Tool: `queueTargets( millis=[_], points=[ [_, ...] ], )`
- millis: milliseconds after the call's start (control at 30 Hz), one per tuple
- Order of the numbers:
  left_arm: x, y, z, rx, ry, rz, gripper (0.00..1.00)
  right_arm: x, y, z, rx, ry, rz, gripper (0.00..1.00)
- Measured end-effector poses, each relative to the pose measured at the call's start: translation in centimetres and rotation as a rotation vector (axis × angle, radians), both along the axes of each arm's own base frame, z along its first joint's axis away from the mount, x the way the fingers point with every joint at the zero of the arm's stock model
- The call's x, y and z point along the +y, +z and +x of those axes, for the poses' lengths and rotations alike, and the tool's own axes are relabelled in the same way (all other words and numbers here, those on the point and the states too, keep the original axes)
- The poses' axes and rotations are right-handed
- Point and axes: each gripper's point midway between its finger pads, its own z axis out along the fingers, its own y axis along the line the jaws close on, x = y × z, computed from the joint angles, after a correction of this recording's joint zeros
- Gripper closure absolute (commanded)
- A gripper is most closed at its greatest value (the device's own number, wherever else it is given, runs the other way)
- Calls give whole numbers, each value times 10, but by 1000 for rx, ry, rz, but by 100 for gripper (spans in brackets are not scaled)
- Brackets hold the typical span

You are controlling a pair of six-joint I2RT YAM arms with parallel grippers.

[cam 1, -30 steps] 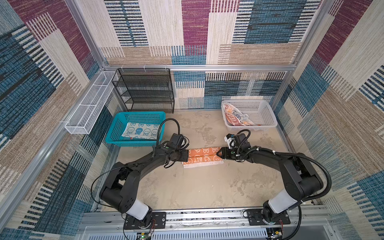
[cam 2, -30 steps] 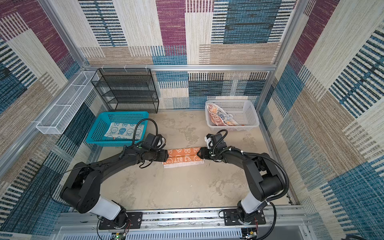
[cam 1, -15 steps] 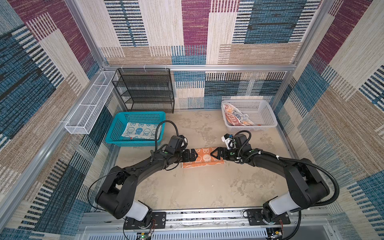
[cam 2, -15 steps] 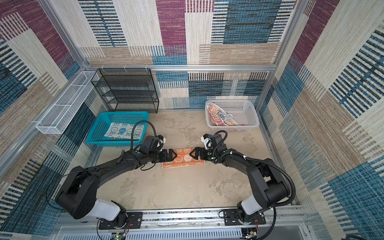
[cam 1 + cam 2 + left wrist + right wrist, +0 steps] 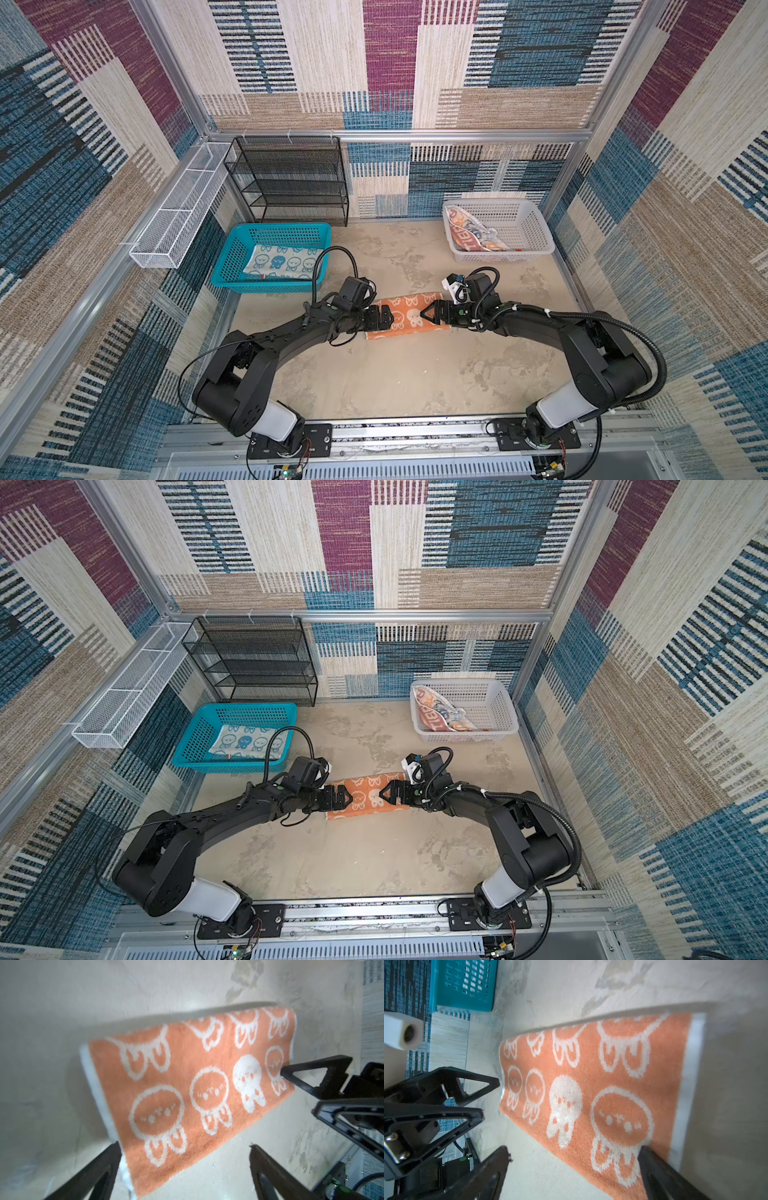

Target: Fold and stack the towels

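A teal basket (image 5: 230,261) sat back left on the beige table (image 5: 395,374), a white basket (image 5: 525,232) back right. Behind the teal one stood a black mesh rack (image 5: 291,178), a white wire tray (image 5: 178,208) just beside it.

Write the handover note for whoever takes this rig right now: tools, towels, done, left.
Left tool: open, holding nothing, at one end of the orange towel.
Right tool: open, holding nothing, at the other end.
Orange towel: a folded strip on the table.
Blue towel: flat in the teal basket.
Lettered towel: crumpled in the white basket.
Done: blue towel placed; orange folded once, it seems.
Left: probably fold orange again and stack it on blue, then fold and stack the lettered towel.
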Motion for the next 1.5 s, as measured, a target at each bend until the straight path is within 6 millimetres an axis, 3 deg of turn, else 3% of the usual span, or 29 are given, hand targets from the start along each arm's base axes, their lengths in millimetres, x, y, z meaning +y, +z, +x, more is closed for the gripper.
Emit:
queueTargets(
  millis=[100,167,267,400,600,767,867,1200,1300,1433,1500],
  points=[
    [4,33,13,-95,5,22,1,-3,27,17,-85,-17,-14,1],
    [12,34,16,-112,24,65,1,-8,31,25,-102,-29,-36,1],
    [25,6,13,-27,32,153,1,-21,17,35,-78,-69,-118,1],
    [34,-25,4,65,17,234,1,-26,-2,34,-38,-66,-182,1],
    [29,-50,-3,143,-15,232,0,-26,-29,29,13,-42,-228,1],
    [17,-52,9,123,-45,201,5,-14,-31,27,-26,-8,-203,1],
    [9,-53,17,103,-55,180,12,-8,-30,25,-41,0,-179,1],
    [-5,-59,27,68,-93,134,57,5,-28,20,-42,16,-125,1],
    [-10,-61,30,63,-102,114,85,7,-28,20,-47,18,-120,1],
    [-17,-64,31,75,-117,93,98,8,-28,19,-49,16,-115,1],
    [-19,-63,32,76,-120,87,100,9,-28,18,-46,17,-114,1]
  ],
)
